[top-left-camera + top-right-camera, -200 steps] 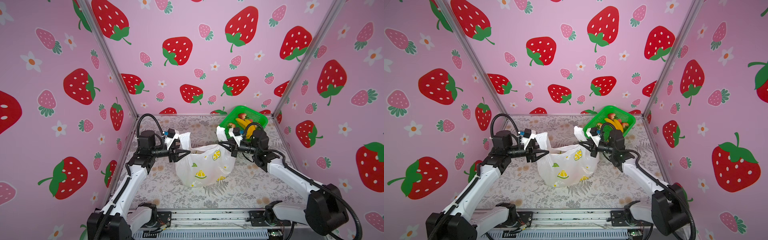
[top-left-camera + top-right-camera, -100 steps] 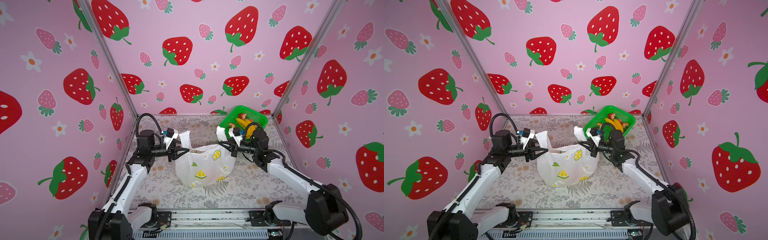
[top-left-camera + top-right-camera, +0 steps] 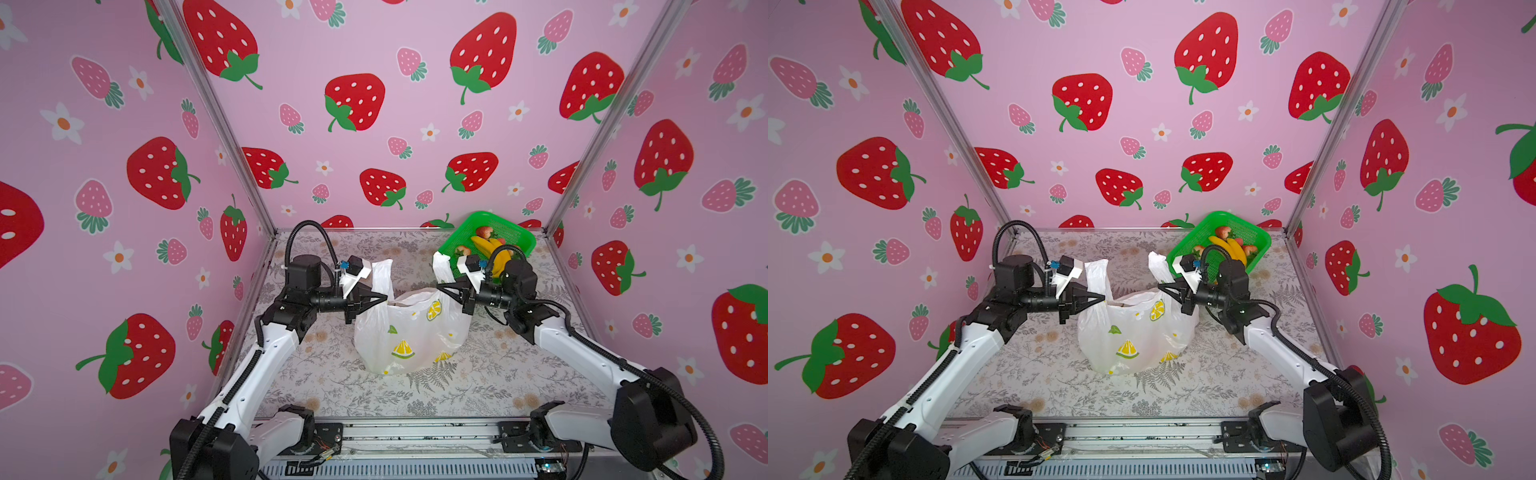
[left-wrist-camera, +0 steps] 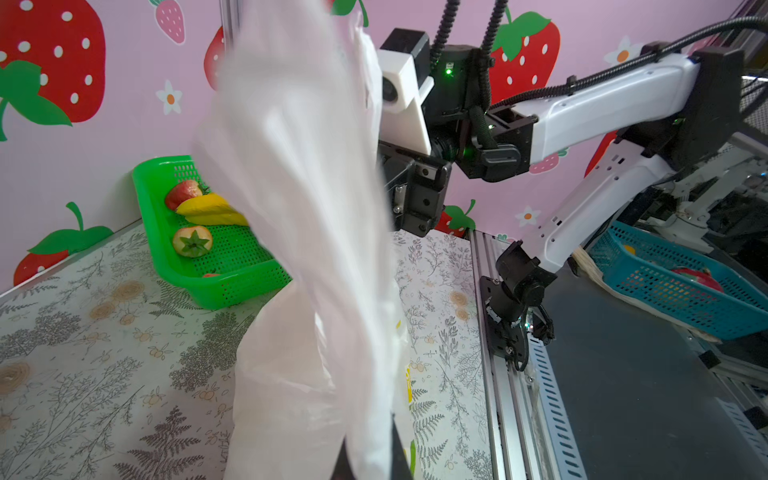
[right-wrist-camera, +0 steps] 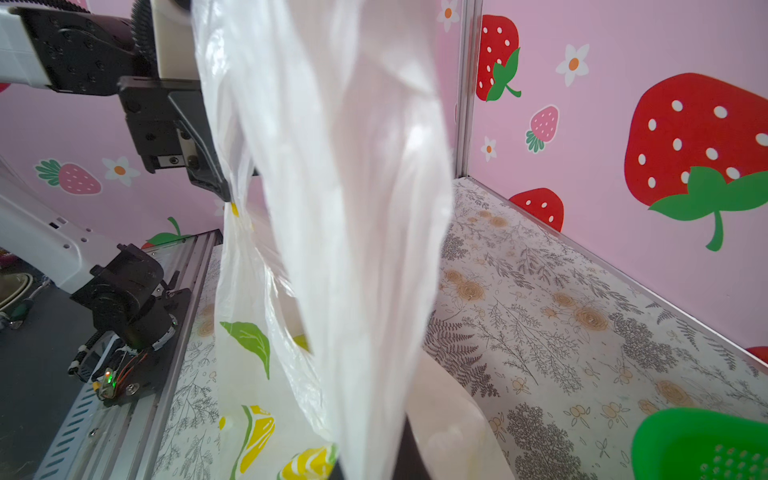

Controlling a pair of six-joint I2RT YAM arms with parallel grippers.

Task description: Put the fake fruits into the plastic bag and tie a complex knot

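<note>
Pinching plastic bag (image 3: 409, 332) handles, both claws; floral tabletop (image 3: 332, 374), strawberry-print pink walls (image 3: 399, 124).

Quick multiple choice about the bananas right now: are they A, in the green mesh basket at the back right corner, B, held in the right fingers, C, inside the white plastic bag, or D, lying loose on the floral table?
A: in both top views the yellow bananas lie in the green mesh basket with the strawberries, while both grippers pinch the plastic bag by its handles.
</note>
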